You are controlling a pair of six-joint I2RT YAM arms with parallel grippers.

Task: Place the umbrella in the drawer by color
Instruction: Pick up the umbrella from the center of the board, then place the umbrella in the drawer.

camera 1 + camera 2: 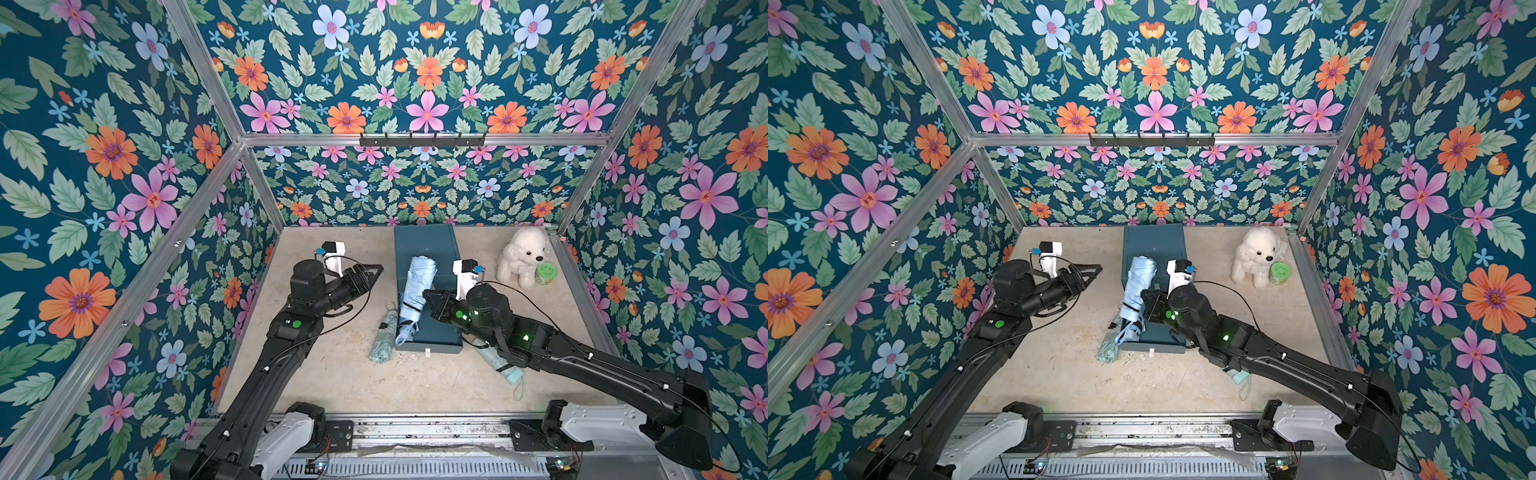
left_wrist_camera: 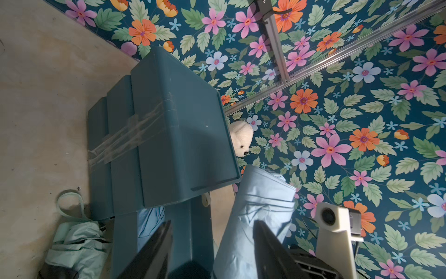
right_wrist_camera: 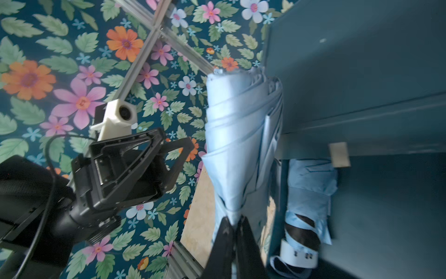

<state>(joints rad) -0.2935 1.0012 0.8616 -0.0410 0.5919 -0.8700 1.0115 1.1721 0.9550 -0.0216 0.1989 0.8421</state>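
The right fingers (image 3: 220, 241) were pressed together on a thin fold of the light blue umbrella (image 1: 420, 276). They pinched cloth at its narrow end rather than spanning the roll, probably because the bundle was too fat to grip whole. Held so, the umbrella leaned steeply. Its open, spiralled end was up against the teal cabinet (image 1: 424, 243) and its lower part was over the pulled-out drawer (image 1: 432, 345), a fit of blue thing to blue drawer. The cloth looked thin, smooth and slippery, pleated in soft layers, and such a pinch could slide off.

More pale blue fabric with a dark strap (image 3: 301, 227) lay inside the drawer. Whether it was a separate umbrella I could not tell.

The left fingers (image 2: 154, 251) stood apart and empty, near the roll without touching it, likely placed to steady it. The cabinet was hard moulded plastic with rounded edges. On the pale desk (image 1: 332, 374) a crumpled mint-green umbrella (image 1: 384, 338) lay just beside the drawer, and another (image 1: 507, 368) lay under the right arm.
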